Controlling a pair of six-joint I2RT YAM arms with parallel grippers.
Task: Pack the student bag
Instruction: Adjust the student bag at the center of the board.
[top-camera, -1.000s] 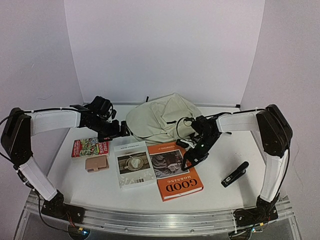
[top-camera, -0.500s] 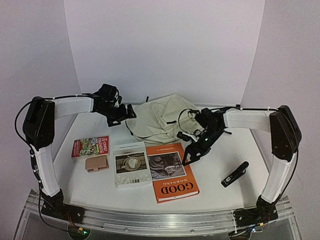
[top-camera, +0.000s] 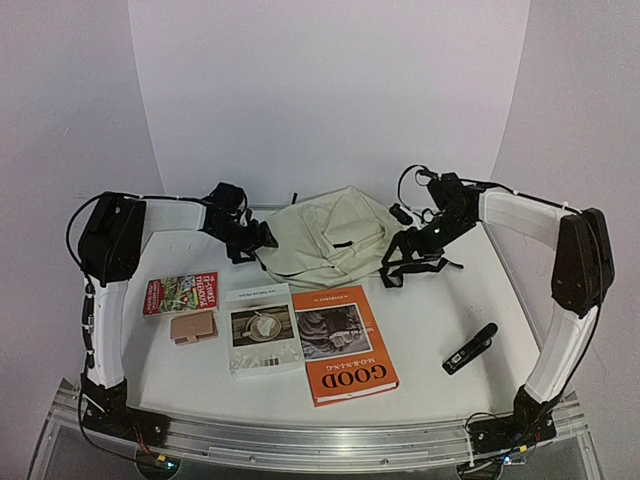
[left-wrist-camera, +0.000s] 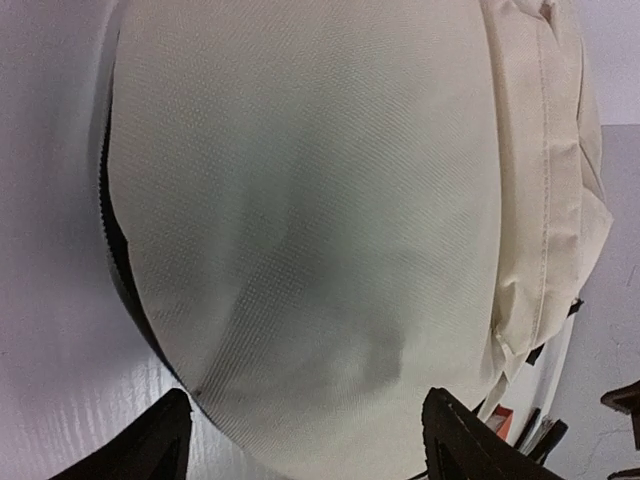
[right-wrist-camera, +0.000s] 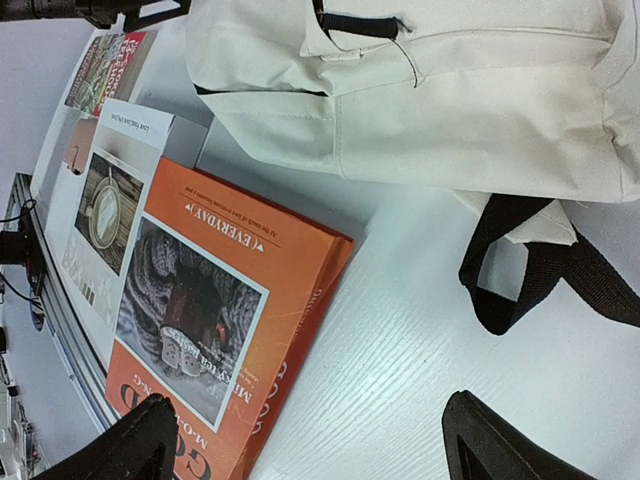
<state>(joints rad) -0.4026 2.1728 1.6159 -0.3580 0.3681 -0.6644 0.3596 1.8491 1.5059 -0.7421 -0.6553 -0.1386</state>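
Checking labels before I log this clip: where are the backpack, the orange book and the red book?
backpack (top-camera: 320, 235), top view, middle of its cream fabric.
orange book (right-wrist-camera: 190, 320), right wrist view, its cover photo.
red book (top-camera: 180, 293), top view, middle of its cover.

The cream student bag (left-wrist-camera: 320, 220) looms above spread fingertips (left-wrist-camera: 455, 440) of the left hand (left-wrist-camera: 305, 425).

The top view looks down from above and behind the arms and takes in the whole table (top-camera: 440, 310), with the bag (top-camera: 320, 235) at its far middle. The left wrist view sits hard against the bag, cream cloth filling the frame above its own fingers (left-wrist-camera: 150, 450). The right wrist view stands farther off, looking down on the bag's edge, a strap (right-wrist-camera: 520, 270) and the orange book (right-wrist-camera: 210, 320), all shared with the top view.
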